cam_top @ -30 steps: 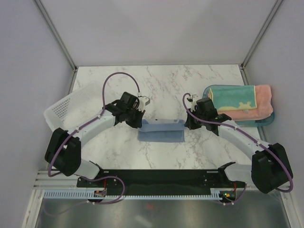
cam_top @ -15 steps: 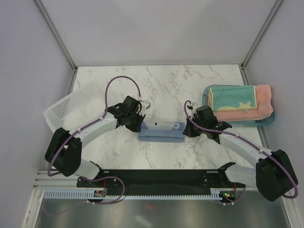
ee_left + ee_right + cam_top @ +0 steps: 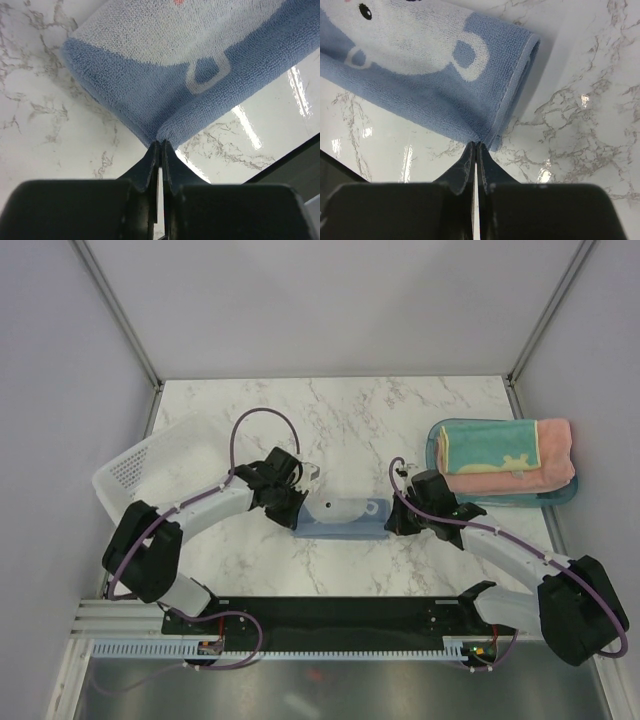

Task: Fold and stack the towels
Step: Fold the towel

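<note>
Blue towel [image 3: 340,517]: folded into a narrow strip, its near edge still held up off the table [image 3: 400,420], lying between the two grippers.
Left gripper [image 3: 159,145]: fingers pressed almost together, pinching the strip's left end at its near corner.
Right gripper [image 3: 476,146]: fingers likewise nearly closed, nipping the hemmed corner at the strip's right end.
Stack: yellow-and-teal towel [image 3: 485,448] on pink towel [image 3: 555,455], in the tray [image 3: 570,492], well apart to the right.

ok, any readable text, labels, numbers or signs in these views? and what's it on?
No readable text in any view.
blue towel: a white animal face with a black eye, no letters.
yellow-and-teal towel: a yellow shape only, no words.
black base plate: any marking there is too small to read.
</note>
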You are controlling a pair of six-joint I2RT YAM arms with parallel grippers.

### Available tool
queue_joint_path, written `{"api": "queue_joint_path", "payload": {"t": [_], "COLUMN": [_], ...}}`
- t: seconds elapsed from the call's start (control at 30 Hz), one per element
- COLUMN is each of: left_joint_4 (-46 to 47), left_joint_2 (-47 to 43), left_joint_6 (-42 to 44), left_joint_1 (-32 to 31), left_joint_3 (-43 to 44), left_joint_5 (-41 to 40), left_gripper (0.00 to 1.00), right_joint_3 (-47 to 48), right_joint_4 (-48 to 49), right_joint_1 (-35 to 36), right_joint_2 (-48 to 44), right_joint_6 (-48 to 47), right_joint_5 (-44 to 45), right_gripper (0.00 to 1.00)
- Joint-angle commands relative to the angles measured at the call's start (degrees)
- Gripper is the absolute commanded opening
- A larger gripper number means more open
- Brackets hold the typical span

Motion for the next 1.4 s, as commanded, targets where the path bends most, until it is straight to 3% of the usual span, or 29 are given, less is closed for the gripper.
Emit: {"api": "queue_joint_path", "payload": {"t": [0.0,0.1,0.13,0.17,0.27,0.47,0.7,0.93,1.1,1.27,1.37], "left_joint_4": [-1.59,-2.91,-3.35,-3.96,-5.11,-7.57,-3.36,-0.37,-1.33,-2.3,-0.99], "left_joint_2": [0.71,1.32,1.41,1.24,-0.16,-1.66,4.22,8.8,8.09,5.72,4.67], "left_joint_6": [-1.37,-1.46,-1.46,-1.72,-2.33,-6.01,-9.97,-15.96,-16.57,-18.06,-19.12], "left_joint_1": [-0.31,-0.39,-0.39,-0.39,-0.39,-0.39,-0.39,-0.04,0.92,1.28,1.28], "left_joint_3": [1.11,1.54,1.63,2.07,3.21,8.48,10.16,6.56,7.61,10.59,12.18], "left_joint_5": [2.68,3.13,2.43,1.73,-0.65,-9.62,-7.51,-10.58,-11.03,-11.47,-5.43], "left_gripper": [0.08,0.15,0.23,0.28,0.38,0.45,0.43,0.43,0.43,0.44,0.44], "right_joint_3": [-0.2,-0.02,-0.02,-0.11,0.5,6.56,7.55,2.27,2.35,6.12,8.41], "right_joint_4": [1.17,0.55,0.03,-0.41,-3.48,-9.82,-2.62,3.1,2.4,-1.02,-2.96], "right_joint_1": [0.2,0.2,0.2,0.29,0.29,0.2,0.2,0.2,0.2,0.2,0.29], "right_joint_2": [-0.54,-0.71,-0.8,-1.06,-2.55,-6.07,-0.28,5.43,5.97,2.54,1.92], "right_joint_6": [1.4,1.84,2.19,2.45,3.42,7.01,11.85,13.01,11.86,11.25,11.15], "right_joint_5": [2.19,2.89,2.81,2.72,3.07,4.13,-0.97,3.42,5.18,3.25,-1.13], "right_gripper": [0.04,0.1,0.13,0.22,0.36,0.42,0.41,0.41,0.4,0.32,0.27]}}
